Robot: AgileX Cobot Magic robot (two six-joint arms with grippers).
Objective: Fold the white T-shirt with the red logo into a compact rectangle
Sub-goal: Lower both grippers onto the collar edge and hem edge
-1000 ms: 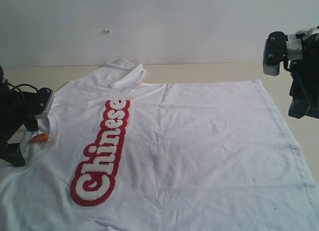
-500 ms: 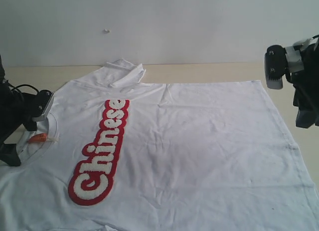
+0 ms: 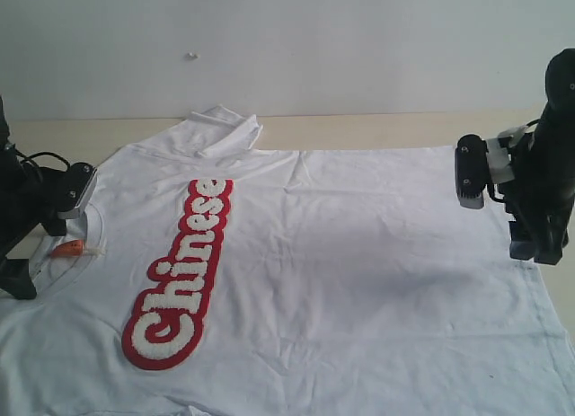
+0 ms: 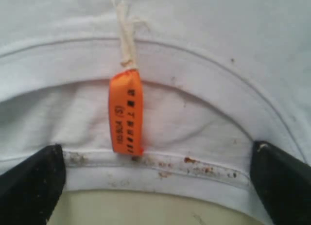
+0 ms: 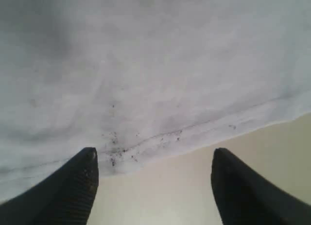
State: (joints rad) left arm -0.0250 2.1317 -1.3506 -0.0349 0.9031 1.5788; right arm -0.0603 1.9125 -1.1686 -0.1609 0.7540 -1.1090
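Note:
The white T-shirt [image 3: 359, 272] lies spread flat on the table, neck to the left and bottom hem to the right. Its red logo [image 3: 184, 272] runs along the chest, spelling "Chinese". My left gripper [image 3: 27, 268] sits low at the collar. In the left wrist view it [image 4: 156, 152] is open, one finger either side of the ribbed neck edge, just below the orange neck tag [image 4: 127, 111]. My right gripper [image 3: 528, 247] hangs over the right hem. In the right wrist view it [image 5: 154, 154] is open and empty, straddling the speckled hem [image 5: 170, 136] where it meets bare table.
The beige table [image 3: 377, 128] shows behind the shirt and along its right side [image 5: 194, 186]. A folded sleeve [image 3: 225, 128] bunches at the far edge. A pale wall rises behind the table.
My right arm has come down and leftward to the shirt's right hem, with its jaws spread wider. The left arm settled slightly at the collar.

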